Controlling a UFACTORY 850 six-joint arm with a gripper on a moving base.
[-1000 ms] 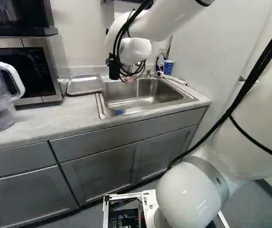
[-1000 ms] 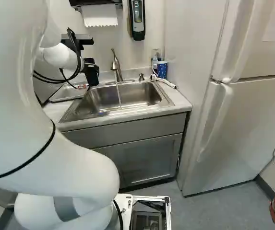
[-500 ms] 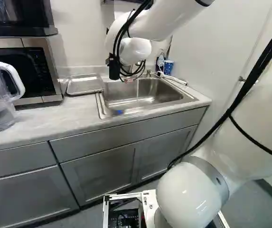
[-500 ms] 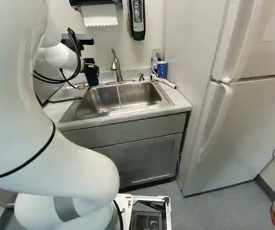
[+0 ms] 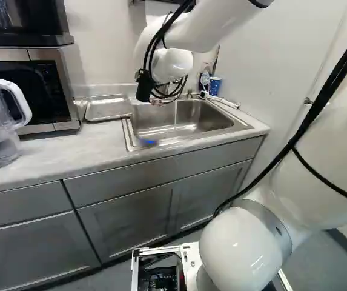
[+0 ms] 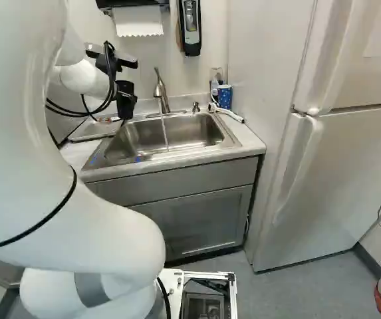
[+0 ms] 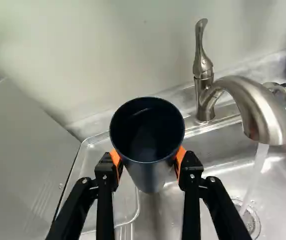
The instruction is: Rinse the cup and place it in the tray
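My black two-fingered gripper [image 6: 120, 92] clasps the tapered black cup [image 7: 152, 170], its inside too dark to make out; at its two o'clock, the curved metal faucet [image 7: 252, 105] runs; at the steel sink's [image 5: 158, 128] nine o'clock, the partly hidden rectangular metal tray [image 7: 125, 205]

The left base view looks ahead and slightly down from behind and left of the arm [image 5: 240, 251], reaching the microwave [image 5: 46, 82]; the right base view faces likewise from behind its right, reaching the refrigerator [image 6: 350, 179]. Both include the sink [image 6: 177, 136] and tray [image 5: 108, 109]. The wrist view, much nearer, looks obliquely down on parts of these and the faucet [image 7: 262, 107].
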